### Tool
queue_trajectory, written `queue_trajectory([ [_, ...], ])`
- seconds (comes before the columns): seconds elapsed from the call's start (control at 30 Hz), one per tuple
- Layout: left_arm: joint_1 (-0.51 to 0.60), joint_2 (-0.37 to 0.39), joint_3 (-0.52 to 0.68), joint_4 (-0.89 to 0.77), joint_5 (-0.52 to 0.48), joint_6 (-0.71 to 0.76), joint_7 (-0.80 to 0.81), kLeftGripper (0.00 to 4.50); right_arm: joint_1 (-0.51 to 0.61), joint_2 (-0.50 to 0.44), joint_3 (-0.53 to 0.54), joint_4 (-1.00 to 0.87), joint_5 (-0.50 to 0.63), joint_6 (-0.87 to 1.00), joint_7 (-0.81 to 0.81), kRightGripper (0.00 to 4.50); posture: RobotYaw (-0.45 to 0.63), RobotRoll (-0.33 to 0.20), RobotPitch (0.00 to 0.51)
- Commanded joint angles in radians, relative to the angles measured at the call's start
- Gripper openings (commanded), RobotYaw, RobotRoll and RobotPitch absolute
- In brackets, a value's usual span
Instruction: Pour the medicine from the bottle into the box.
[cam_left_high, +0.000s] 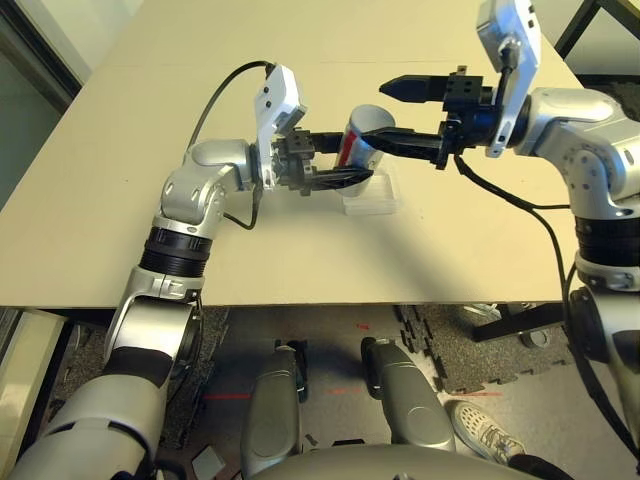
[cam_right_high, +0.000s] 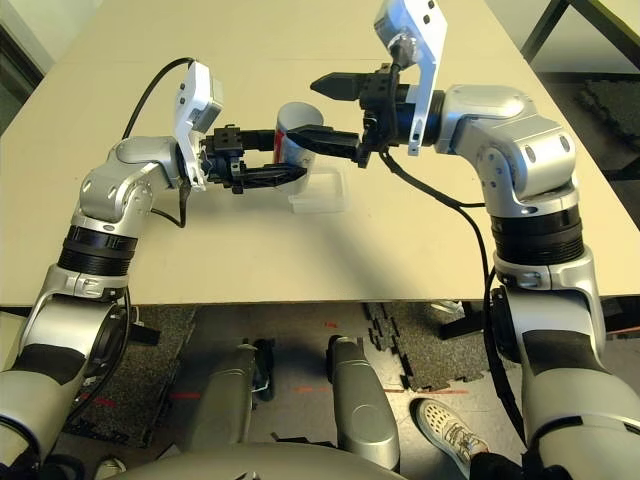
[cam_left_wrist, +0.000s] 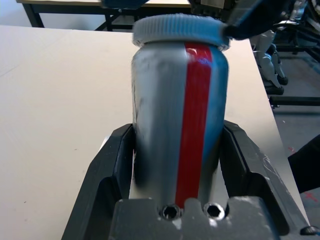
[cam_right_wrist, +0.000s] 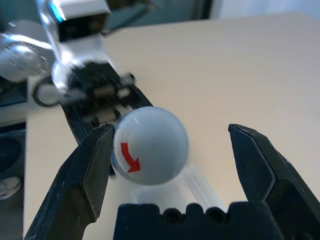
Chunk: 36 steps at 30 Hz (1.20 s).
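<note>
Right wrist view | right tool (cam_right_wrist: 170, 165) spread around cap (cam_right_wrist: 150, 145) | left tool (cam_left_wrist: 175, 165) clamps bottle (cam_left_wrist: 175, 115)

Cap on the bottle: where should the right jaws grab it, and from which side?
Grip the ribbed rim of the cap, coming from the side. The left gripper holds the bottle roughly upright by the body, cap toward the right gripper, whose open jaws already flank it.
</note>
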<state>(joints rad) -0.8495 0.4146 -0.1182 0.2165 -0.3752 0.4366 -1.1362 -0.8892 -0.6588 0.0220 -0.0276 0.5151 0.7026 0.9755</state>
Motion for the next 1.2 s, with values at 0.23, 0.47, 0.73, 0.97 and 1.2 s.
queue_trajectory([
  [0.23, -0.020, -0.005, 0.010, 0.017, -0.004, -0.052, -0.030, 2.70, 0.046, -0.034, -0.066, -0.006, 0.011, 0.051, -0.071, 4.50, -0.18, 0.000, 0.189],
  [0.47, -0.038, -0.017, 0.027, 0.052, 0.001, -0.097, -0.020, 2.69, 0.043, 0.005, -0.081, -0.043, 0.053, 0.095, -0.103, 4.50, -0.18, 0.000, 0.185],
  [0.73, -0.044, -0.032, 0.056, 0.093, 0.005, -0.136, 0.019, 2.69, 0.052, 0.035, -0.106, -0.095, 0.125, 0.167, -0.122, 4.50, -0.17, 0.000, 0.183],
  [0.97, -0.045, -0.069, 0.083, 0.155, 0.010, -0.184, 0.063, 2.69, 0.047, 0.095, -0.131, -0.134, 0.188, 0.213, -0.182, 4.50, -0.18, 0.000, 0.178],
  [1.2, -0.036, -0.079, 0.078, 0.145, 0.005, -0.189, 0.065, 2.69, 0.064, 0.123, -0.119, -0.161, 0.206, 0.222, -0.214, 4.50, -0.18, 0.000, 0.172],
])
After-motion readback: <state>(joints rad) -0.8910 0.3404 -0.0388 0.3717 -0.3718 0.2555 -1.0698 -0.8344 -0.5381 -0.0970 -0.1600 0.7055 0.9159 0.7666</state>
